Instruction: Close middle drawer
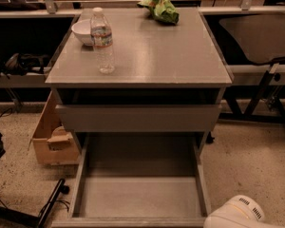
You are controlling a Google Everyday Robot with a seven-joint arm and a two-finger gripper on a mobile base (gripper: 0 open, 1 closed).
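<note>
The middle drawer [137, 196] is a long shallow grey box, pulled far out toward me from the grey cabinet, and it is empty inside. Its front panel [128, 222] runs along the bottom edge of the view. Above it a grey drawer front [137, 118] stands slightly out under the cabinet top. My gripper is out of view. Only a white rounded part of my arm [237, 215] shows at the bottom right corner, just right of the open drawer's front corner.
On the cabinet top [180, 56] stand a water bottle [102, 41], a white bowl [83, 31] and a green bag [160, 8]. A cardboard box [52, 139] sits on the floor to the left. Black frame legs [261, 94] stand to the right.
</note>
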